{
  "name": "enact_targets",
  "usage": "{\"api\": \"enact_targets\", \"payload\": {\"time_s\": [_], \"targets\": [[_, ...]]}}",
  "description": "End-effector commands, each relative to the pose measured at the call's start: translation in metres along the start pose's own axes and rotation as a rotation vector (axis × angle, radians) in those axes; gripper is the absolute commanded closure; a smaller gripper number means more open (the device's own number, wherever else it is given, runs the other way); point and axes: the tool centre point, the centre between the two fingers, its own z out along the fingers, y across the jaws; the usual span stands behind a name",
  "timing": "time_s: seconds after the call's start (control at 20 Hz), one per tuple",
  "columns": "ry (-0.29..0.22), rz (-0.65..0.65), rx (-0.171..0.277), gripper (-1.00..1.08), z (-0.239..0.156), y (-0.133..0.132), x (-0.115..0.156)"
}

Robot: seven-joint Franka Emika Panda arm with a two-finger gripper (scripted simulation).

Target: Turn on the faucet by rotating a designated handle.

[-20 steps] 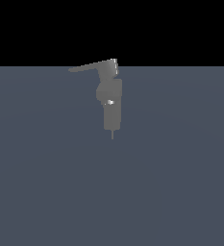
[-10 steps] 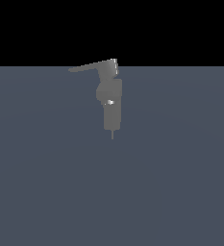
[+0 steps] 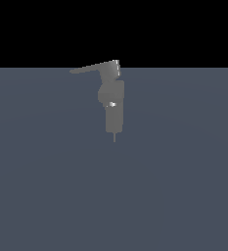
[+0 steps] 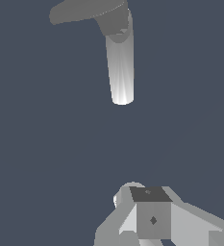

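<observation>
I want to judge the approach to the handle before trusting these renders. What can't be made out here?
- Gripper: wrist view's lower edge cuts it off; open or shut is unclear. Not in the exterior view.
- Handle: upper edge crops it in the wrist view.
- Faucet: the pin tip is too small to read in the exterior view.

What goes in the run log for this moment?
faucet: upright | handle: points to exterior view's left, untouched | gripper: apart from faucet, state unclear
</observation>
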Motion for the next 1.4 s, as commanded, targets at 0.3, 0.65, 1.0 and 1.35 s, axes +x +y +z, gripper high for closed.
{"api": "enact_targets", "payload": {"time_s": [0.3, 0.65, 1.0, 1.35], "targets": [[-0.030, 0.188, 0.029, 1.08, -0.001, -0.012, 0.046], [-0.059, 0.364, 0.040, 1.08, 0.004, -0.024, 0.089], [-0.085, 0.543, 0.037, 1.08, 0.017, -0.036, 0.132], [-0.105, 0.723, 0.021, 1.08, 0.036, -0.050, 0.175]]}}
